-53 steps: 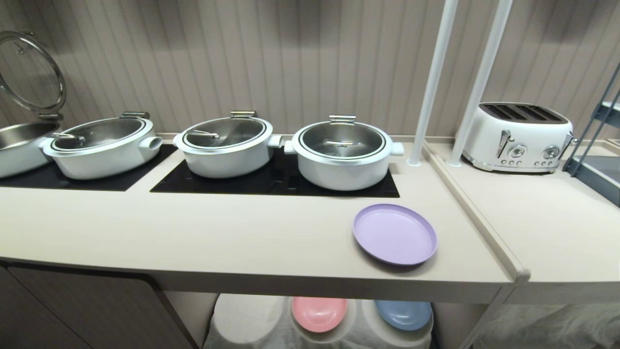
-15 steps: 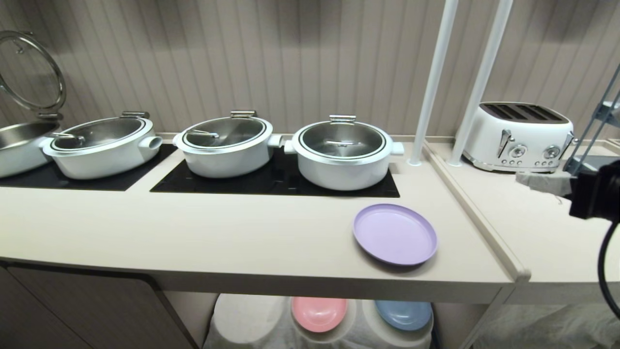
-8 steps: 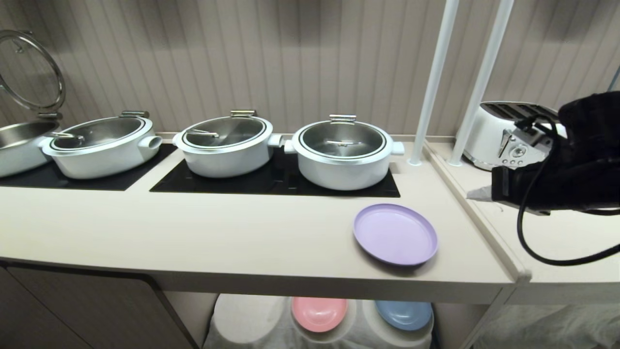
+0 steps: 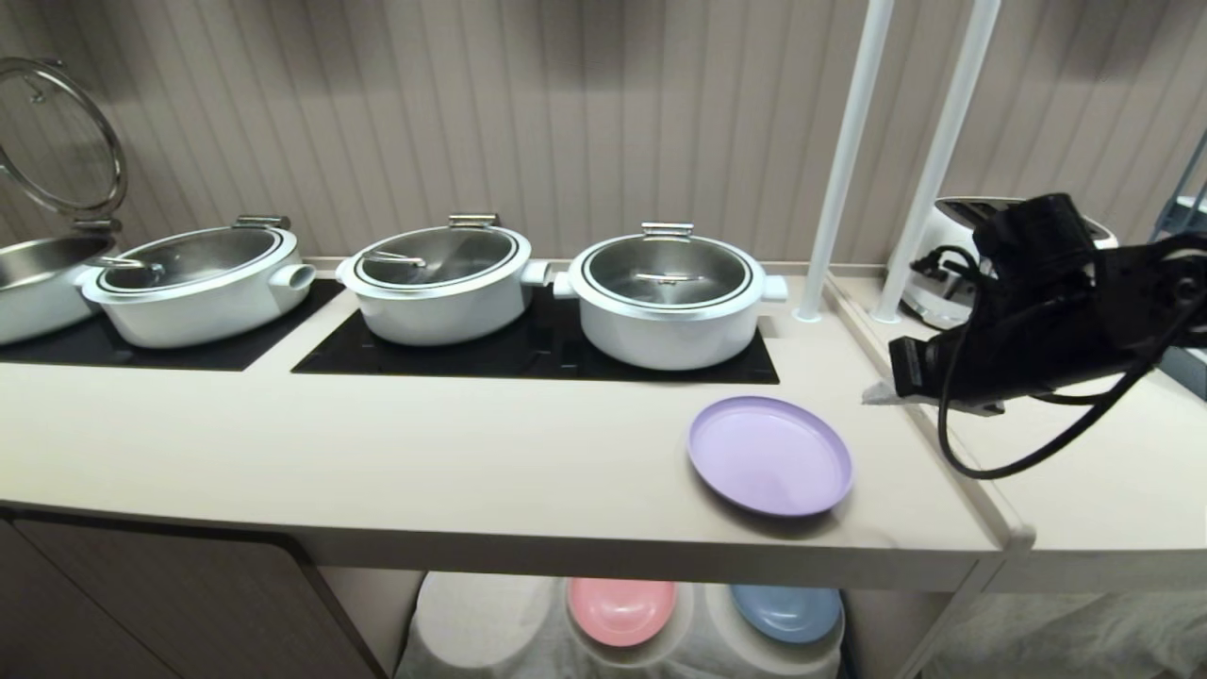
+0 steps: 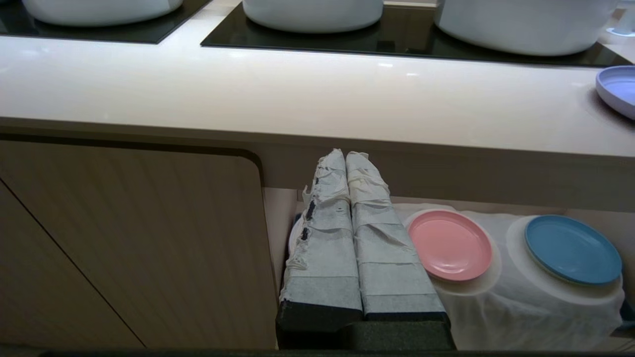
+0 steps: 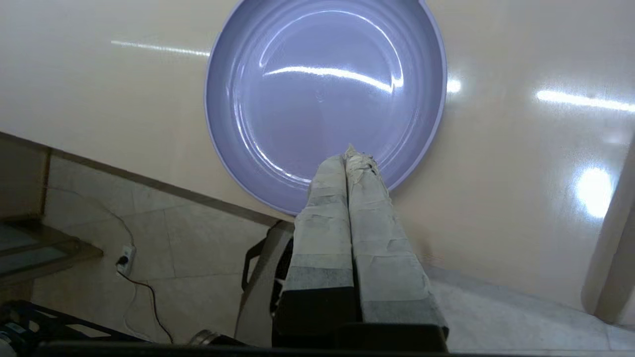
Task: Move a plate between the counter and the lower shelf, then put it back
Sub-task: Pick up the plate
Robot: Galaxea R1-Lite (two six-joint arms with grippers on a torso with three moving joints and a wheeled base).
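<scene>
Below, one pink plate (image 4: 620, 609); one blue plate (image 4: 785, 611); above, one plate (image 4: 769, 455).

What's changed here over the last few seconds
The right gripper has swung in from the right, shut and empty, and now points at the plate from beside it. The plate stayed put on the counter, untouched. The left gripper remains parked below the counter.

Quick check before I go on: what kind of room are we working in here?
Most likely a kitchen, perhaps a showroom one: lidded white pots on black cooktop panels set in a beige counter, and a white toaster beyond.
</scene>
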